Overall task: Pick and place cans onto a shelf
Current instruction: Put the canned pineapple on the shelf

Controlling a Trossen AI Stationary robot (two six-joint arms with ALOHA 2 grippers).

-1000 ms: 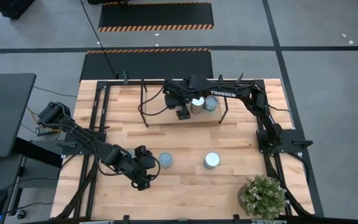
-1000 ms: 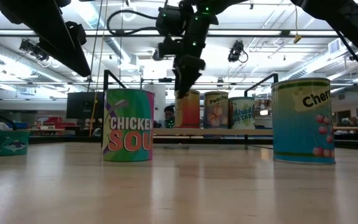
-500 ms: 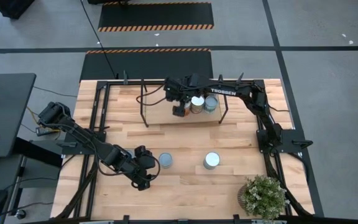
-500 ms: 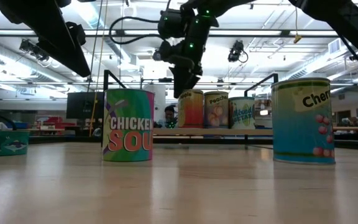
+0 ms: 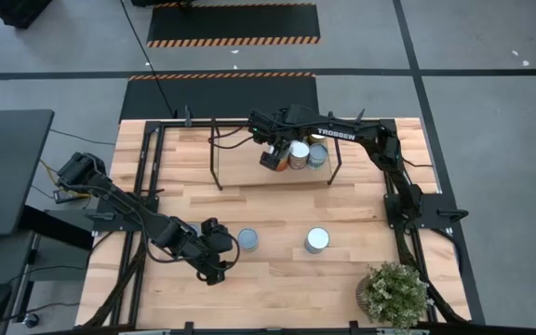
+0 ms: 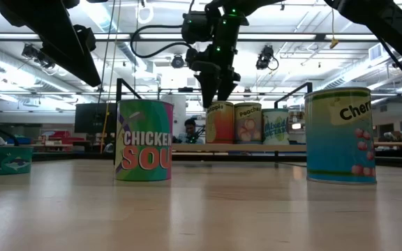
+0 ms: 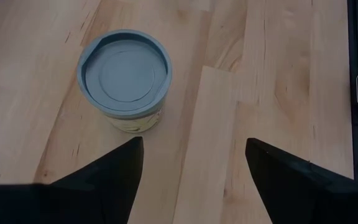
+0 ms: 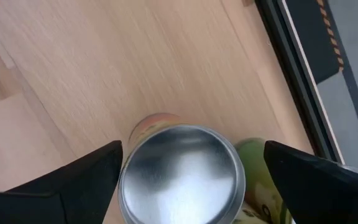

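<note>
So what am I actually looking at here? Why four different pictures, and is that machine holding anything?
It is one table filmed by four cameras at once. One looks straight down, one sits at table-top height, and one rides on each arm's wrist. The dark jointed things are two robot arms ending in two-finger grippers. Their job is moving cans onto the shelf, a small wooden board in a black rod frame. The right gripper hangs open above the shelf, over a silver-topped can standing there beside others; it holds nothing. The left gripper waits open near the table's front, next to a blue-grey-topped can. Another can and a potted plant also stand on the table.
</note>
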